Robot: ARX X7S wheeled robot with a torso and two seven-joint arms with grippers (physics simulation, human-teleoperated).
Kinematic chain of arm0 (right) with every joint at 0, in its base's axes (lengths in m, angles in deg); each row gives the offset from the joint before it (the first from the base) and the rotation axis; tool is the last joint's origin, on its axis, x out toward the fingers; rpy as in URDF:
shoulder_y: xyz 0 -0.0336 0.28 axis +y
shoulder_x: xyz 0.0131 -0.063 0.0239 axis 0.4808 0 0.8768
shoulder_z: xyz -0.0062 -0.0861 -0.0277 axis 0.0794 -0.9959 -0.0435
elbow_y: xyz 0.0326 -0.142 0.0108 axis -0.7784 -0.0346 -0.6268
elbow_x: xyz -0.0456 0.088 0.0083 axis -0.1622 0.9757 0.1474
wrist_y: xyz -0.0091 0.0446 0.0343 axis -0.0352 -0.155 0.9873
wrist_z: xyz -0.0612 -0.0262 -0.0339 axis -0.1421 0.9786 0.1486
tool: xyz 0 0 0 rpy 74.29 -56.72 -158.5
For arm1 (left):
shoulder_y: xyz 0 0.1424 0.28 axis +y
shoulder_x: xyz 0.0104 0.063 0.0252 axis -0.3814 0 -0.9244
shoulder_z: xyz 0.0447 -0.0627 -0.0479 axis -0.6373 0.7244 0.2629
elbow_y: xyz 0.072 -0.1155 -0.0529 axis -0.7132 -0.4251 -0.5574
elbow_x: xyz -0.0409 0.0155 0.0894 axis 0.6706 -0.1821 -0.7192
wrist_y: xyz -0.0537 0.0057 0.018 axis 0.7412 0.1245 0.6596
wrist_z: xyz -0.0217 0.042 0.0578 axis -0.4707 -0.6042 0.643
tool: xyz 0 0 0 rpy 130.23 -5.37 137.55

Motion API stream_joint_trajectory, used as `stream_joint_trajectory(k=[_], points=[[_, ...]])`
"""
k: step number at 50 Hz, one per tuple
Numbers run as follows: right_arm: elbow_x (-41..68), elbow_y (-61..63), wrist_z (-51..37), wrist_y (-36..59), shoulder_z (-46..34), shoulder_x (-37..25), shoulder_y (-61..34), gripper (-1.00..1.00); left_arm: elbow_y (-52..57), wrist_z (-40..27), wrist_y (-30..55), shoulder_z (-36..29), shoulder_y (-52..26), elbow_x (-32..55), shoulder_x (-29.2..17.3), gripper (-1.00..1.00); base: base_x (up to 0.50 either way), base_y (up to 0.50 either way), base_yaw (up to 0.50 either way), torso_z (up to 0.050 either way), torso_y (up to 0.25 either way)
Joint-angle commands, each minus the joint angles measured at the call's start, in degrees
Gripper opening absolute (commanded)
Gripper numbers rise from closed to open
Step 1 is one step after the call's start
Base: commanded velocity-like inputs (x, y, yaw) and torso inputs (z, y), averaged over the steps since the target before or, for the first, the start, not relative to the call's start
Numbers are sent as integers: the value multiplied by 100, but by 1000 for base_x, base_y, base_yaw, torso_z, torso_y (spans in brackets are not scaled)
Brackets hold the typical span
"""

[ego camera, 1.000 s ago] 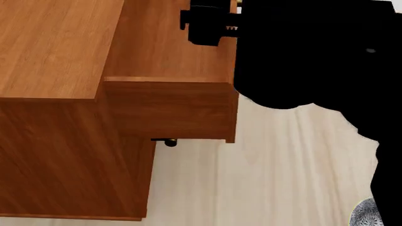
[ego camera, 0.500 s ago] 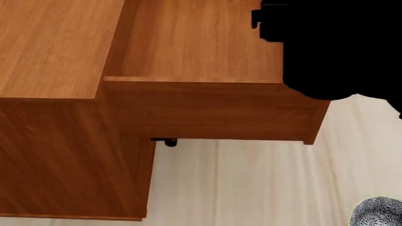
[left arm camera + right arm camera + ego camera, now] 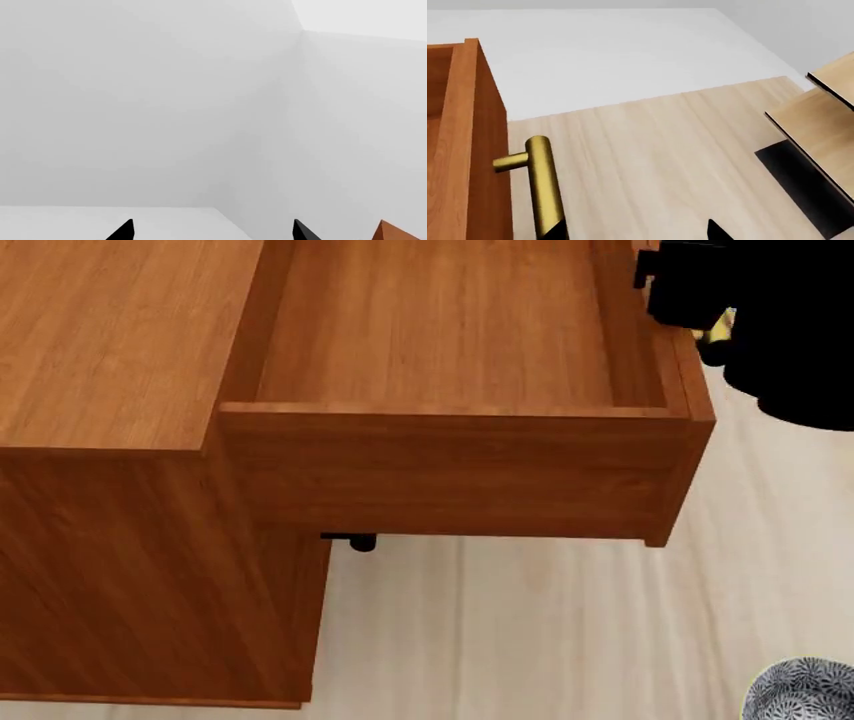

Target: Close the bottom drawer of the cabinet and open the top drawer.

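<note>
1. Fingers, right gripper (image 3: 637,231): two dark tips spread apart, one touching the lower end of the brass handle (image 3: 542,185), nothing pinched between them.
2. Fingers, left gripper (image 3: 212,231): two dark tips set wide apart, nothing between, facing pale walls.
3. Cabinet (image 3: 114,430): one, reddish-brown wood grain.
4. Top drawer (image 3: 454,475): one, pulled far out of the cabinet, interior bare.
5. Bottom drawer: cannot tell its position; only a small dark fitting (image 3: 358,540) shows under the open drawer.
6. Patterned bowl (image 3: 801,692): one, on the pale floor.
7. Pale wooden rack (image 3: 824,135): one, near the right gripper.
</note>
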State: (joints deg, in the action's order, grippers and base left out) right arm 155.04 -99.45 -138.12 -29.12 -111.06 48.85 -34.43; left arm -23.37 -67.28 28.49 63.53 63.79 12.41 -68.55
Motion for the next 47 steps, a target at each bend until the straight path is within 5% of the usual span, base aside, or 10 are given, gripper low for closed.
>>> stream_joint_trajectory(k=[1, 24, 47], points=[[1198, 942, -673, 97, 400, -376, -9, 100, 59, -47, 60, -6, -7, -3, -35, 100, 0, 0, 0, 0, 0], [3190, 3887, -1233, -1948, -57, -1800, -892, 100, -79, 52, -146, -48, 107, -75, 57, 100, 0, 0, 0, 0, 0], [3591, 6384, -1232, -3648, -634, -2637, -1130, 100, 25, -60, 47, -57, 34, -16, -51, 100, 0, 0, 0, 0, 0]])
